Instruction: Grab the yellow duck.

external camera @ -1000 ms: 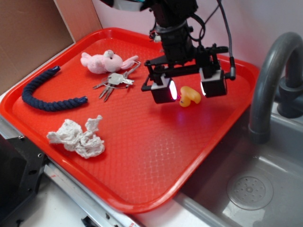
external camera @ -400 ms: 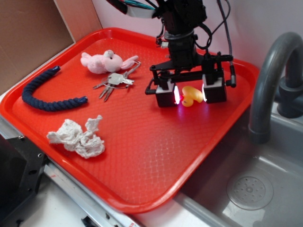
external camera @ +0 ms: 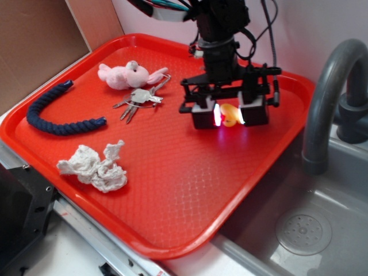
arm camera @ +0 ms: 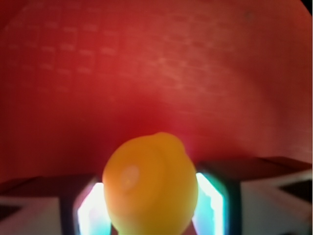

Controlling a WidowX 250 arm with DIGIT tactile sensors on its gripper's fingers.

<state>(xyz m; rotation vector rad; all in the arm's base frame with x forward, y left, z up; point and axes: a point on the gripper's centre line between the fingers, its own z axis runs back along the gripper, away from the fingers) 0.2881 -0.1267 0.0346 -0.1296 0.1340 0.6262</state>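
Note:
The yellow duck (external camera: 230, 115) sits on the red tray (external camera: 172, 190) at its right rear, between the two lit pads of my gripper (external camera: 229, 115). The jaws stand low on the tray and press the duck from both sides. In the wrist view the yellow duck (arm camera: 150, 186) fills the gap of the gripper (arm camera: 150, 210), a glowing pad (arm camera: 91, 211) touching its left side and the other pad its right. The beak is hidden.
A pink plush toy (external camera: 127, 74) and a bunch of keys (external camera: 138, 98) lie left of the gripper. A dark blue rope (external camera: 54, 112) and a crumpled white tissue (external camera: 95, 167) lie farther left and front. A grey faucet (external camera: 328, 98) and sink (external camera: 302, 230) border the tray's right edge.
The gripper came down around the duck and its fingers have drawn together until the pads touch it. The duck has stayed in its place on the tray.

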